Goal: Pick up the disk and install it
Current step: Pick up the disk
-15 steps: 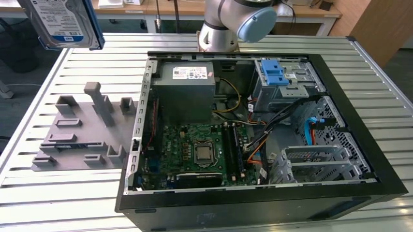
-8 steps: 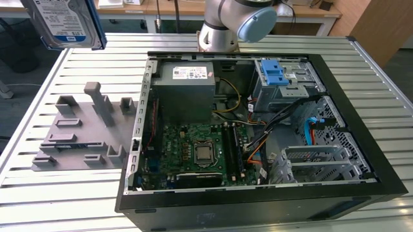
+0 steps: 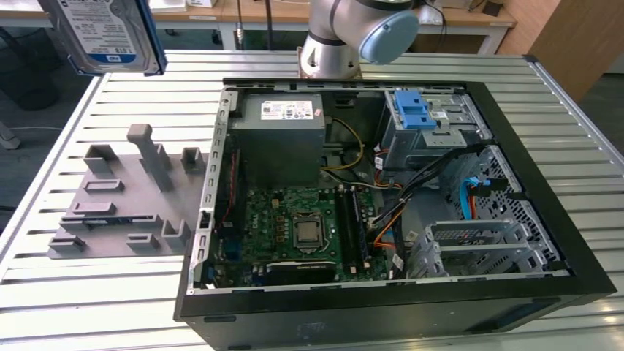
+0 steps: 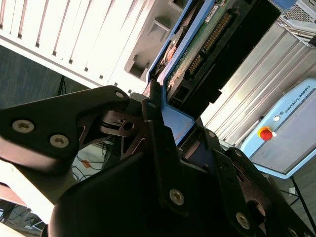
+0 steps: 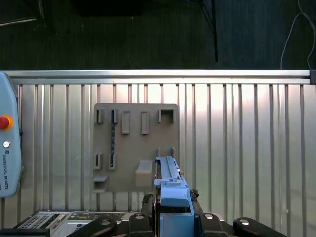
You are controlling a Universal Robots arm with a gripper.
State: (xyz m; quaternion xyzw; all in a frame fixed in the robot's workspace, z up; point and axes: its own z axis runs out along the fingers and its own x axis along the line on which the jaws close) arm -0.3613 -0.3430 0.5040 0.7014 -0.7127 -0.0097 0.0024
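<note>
your pincer (image 4: 178, 123) is clenched on the disk (image 3: 102, 35) by its blue bracket (image 4: 180, 121). in the second wrist view the two black fingers (image 4: 153, 111) press on either side of the bracket, with the drive's connector edge pointing back toward the wrist. so count the grasp as made.

the disk is in the air, clear of the worktop (image 3: 127, 88). in the exterior view it sits high at the exterior view's left, label side facing the camera and tilted a little. it is well apart from the open case (image 3: 527, 183). in the first wrist view the disk is edge-on and hangs over the grey fixture (image 5: 136, 143), close to the plate's near edge, touching nothing but the pincer.

as for progress, the pick-up looks done and the install hasn't started. the case lies on its side with the lid off. inside you can see the board (image 3: 302, 227), the power supply (image 3: 283, 124) and a drive cage with blue tabs (image 3: 414, 110) toward the exterior view's right. nothing of the disk is near any of these yet — the whole width of the case lies between it and that cage. from these views i can't tell which bay is meant to take the drive.

a pendant (image 5: 7, 143) with a red button lies on the worktop beside the fixture.
</note>
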